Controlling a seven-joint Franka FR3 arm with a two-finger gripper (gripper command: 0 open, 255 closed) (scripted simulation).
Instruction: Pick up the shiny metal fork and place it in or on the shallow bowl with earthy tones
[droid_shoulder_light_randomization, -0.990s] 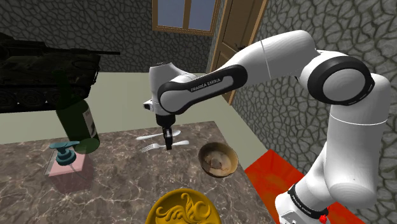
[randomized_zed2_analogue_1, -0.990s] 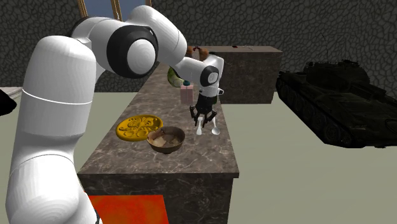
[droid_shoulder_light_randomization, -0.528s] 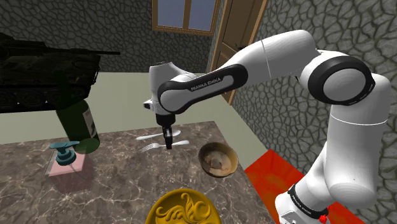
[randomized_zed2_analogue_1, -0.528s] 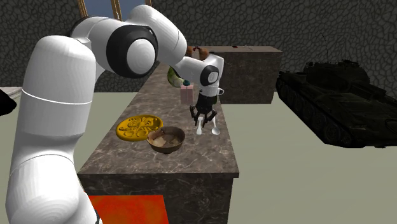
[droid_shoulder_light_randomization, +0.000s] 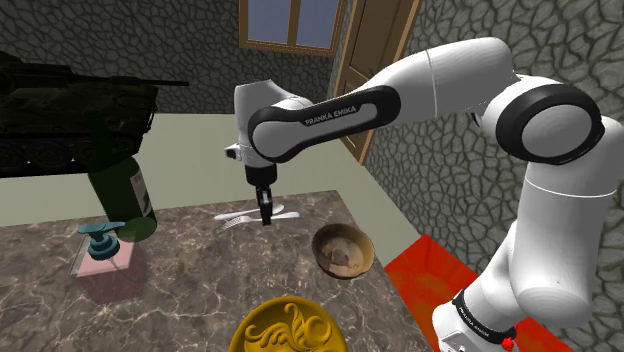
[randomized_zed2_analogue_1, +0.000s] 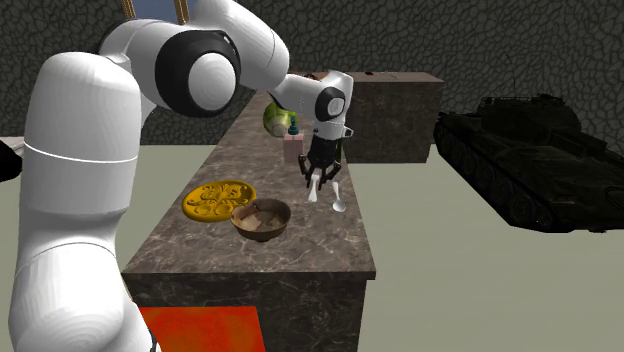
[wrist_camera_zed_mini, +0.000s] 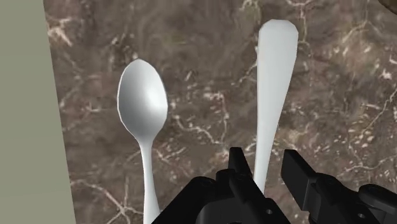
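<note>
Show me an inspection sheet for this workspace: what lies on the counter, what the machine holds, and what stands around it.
surface: dark veined counter; no spills seen.
job's things: white fork, its handle between the jaws; brown shallow bowl, standing apart, fork not in it.
clutter: white spoon beside the fork; ornate yellow plate; green bottle; pink soap dispenser.
jaws: black, shut on the fork's handle.
cables: nothing seen.
surroundings: stone wall, wooden door, window, dark tank, red patch on the floor by the stand.
</note>
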